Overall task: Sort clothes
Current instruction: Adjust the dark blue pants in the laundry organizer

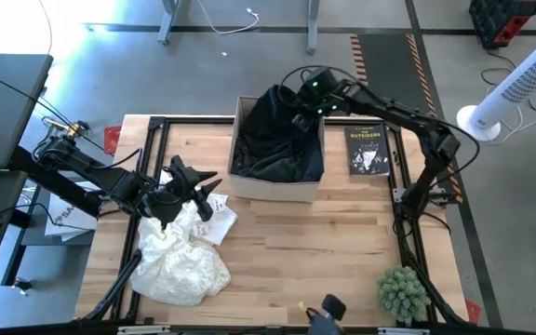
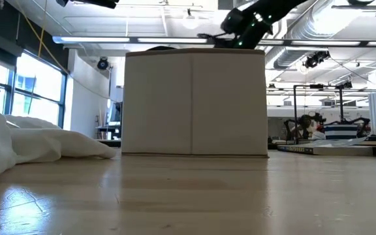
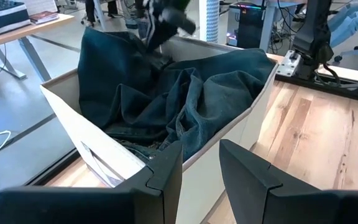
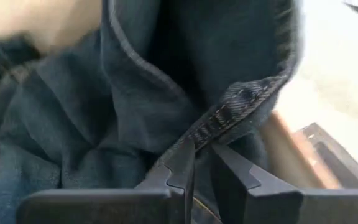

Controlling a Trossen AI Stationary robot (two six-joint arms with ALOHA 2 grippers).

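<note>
Pinching the stitched hem of the dark navy denim garment [image 4: 166, 93] over the cardboard box [image 1: 277, 186], right gripper [image 4: 202, 163] jaws nearly closed; left gripper [image 3: 201, 165] jaws apart, empty; fabric soft, floppy, prob. heavyish.

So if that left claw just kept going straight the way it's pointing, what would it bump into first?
Most likely the cardboard box: the left gripper, fingers apart, points at its near wall, with the dark denim garment heaped just behind the rim. Depth is hard to judge.
</note>
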